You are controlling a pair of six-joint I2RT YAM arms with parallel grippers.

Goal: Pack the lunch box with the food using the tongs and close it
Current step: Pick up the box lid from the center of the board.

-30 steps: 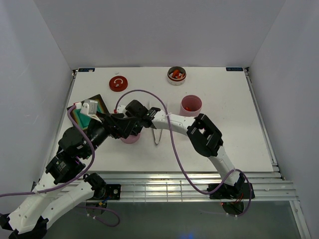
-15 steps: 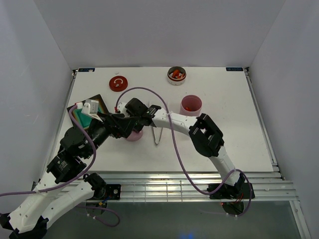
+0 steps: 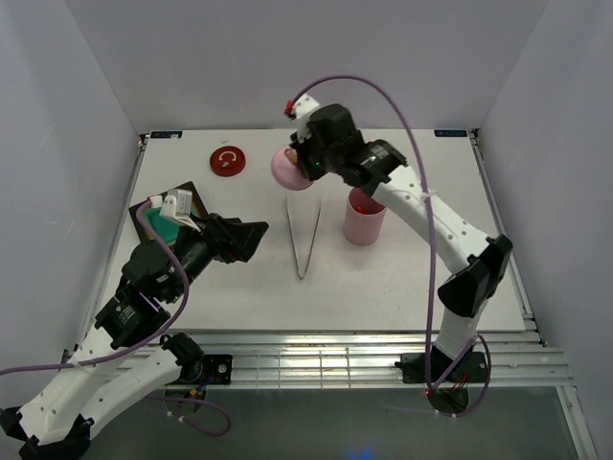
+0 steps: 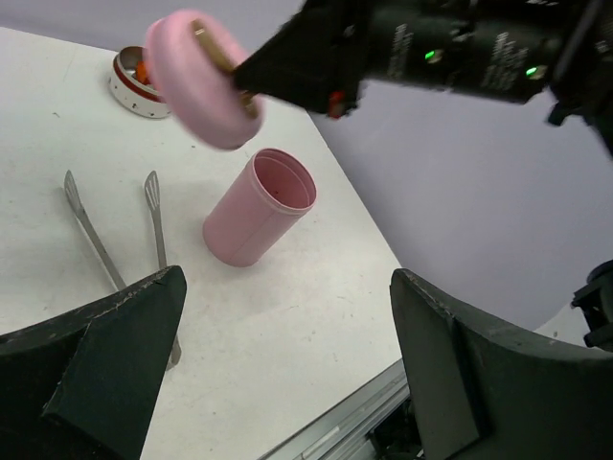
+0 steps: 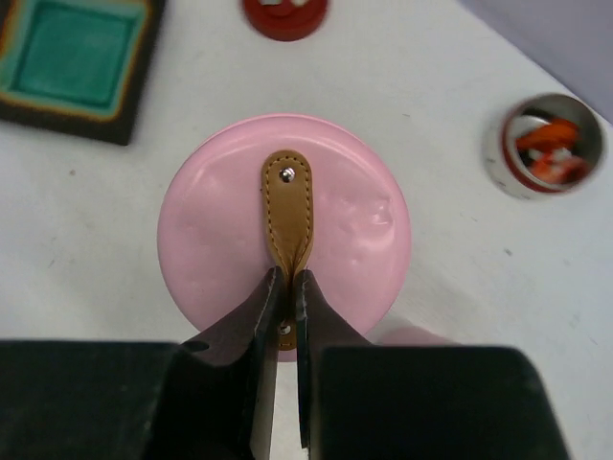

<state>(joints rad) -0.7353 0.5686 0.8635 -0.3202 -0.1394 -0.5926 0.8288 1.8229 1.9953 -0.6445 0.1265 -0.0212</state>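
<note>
My right gripper [image 5: 285, 284] is clenched on the brown strap [image 5: 287, 206] of the pink lid [image 5: 230, 230], the two jaws pinching the loop from either side. From above, the lid hangs in the upper middle of the frame, off the table [image 3: 450, 220]. In my left wrist view it sits tilted at the upper left.

My left gripper [image 4: 285, 287] is released, its jaws spread wide with nothing between them. It sits at the left of the overhead frame.

The pink lunch box [image 3: 364, 222] stands open just right of centre in the overhead view, below the lid and apart from it. The tongs [image 3: 305, 235] lie flat on the table in the middle of that frame, just left of the lunch box, tips toward the top and joined end toward the bottom.

The food [image 5: 546, 149], orange and red pieces, sits in a small round tin [image 5: 500, 158] at the right edge of my right wrist view. A red disc [image 3: 227, 160] lies at the upper left. The black tray [image 5: 72, 123] with its teal inside is at the left, partly behind my left arm.
</note>
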